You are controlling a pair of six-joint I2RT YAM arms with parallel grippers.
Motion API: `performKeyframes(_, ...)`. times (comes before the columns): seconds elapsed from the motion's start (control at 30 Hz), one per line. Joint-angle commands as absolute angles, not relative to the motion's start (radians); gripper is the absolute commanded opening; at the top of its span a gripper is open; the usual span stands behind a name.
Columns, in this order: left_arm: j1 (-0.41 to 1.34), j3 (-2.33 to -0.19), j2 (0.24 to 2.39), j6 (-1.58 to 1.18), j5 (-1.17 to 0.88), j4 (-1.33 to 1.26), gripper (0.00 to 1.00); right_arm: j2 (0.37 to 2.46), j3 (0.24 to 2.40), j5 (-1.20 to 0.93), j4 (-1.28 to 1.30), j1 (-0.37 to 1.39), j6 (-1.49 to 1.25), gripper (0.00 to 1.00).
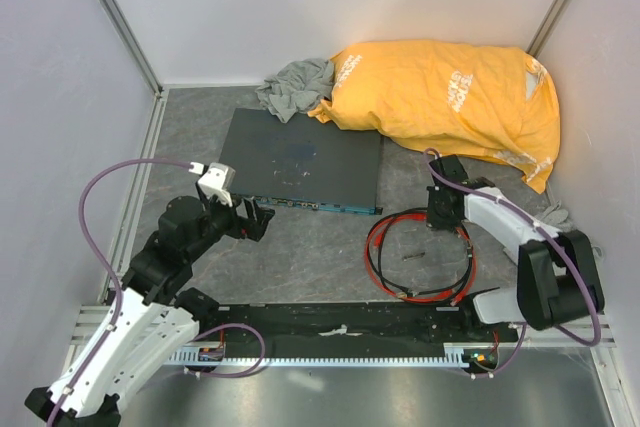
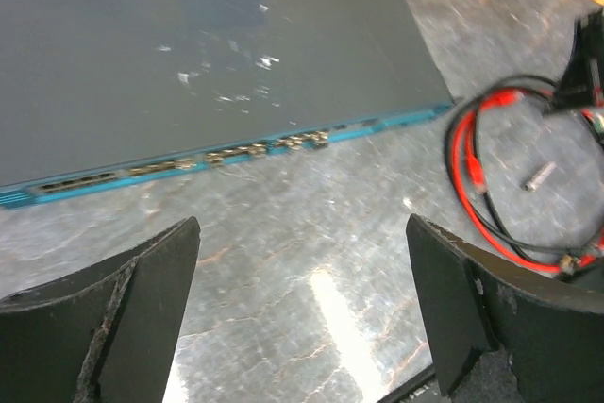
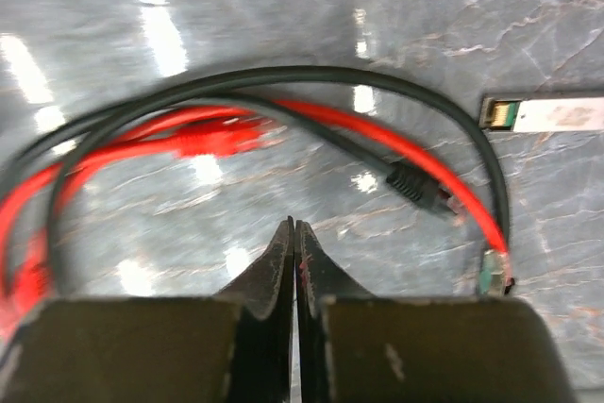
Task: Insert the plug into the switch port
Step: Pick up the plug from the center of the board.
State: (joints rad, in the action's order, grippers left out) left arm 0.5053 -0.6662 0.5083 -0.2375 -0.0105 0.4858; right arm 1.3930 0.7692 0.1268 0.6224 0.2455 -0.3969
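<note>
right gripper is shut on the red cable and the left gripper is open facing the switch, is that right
Not quite: the right gripper is shut on nothing. The right wrist view shows its fingertips pressed together, with the red cable lying on the table beyond them. The left gripper is open facing the switch, as you said.

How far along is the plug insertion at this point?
Nothing done: the plug lies on the table with the coiled red cable, away from the switch ports. In hand: right claw is shut over the coil, apparently empty; left claw open facing them. Left: grasp, carry, insert.
</note>
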Motion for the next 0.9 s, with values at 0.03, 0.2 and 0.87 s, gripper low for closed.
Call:
performKeyframes(0.03,0.500,-0.663,0.600,-0.305,-0.129,0.379,0.96,1.235,0.738,0.003,0.588,0.244,-0.468,0.00)
performKeyframes(0.2,0.514,-0.687,0.730,-0.379,-0.238,0.325,0.95,1.146,0.687,-0.054,0.543,0.242,-0.495,0.05)
performKeyframes(0.87,0.693,-0.747,0.937,-0.311,-0.137,0.316,0.93,1.143,0.633,-0.040,0.699,0.248,-0.831,0.60)
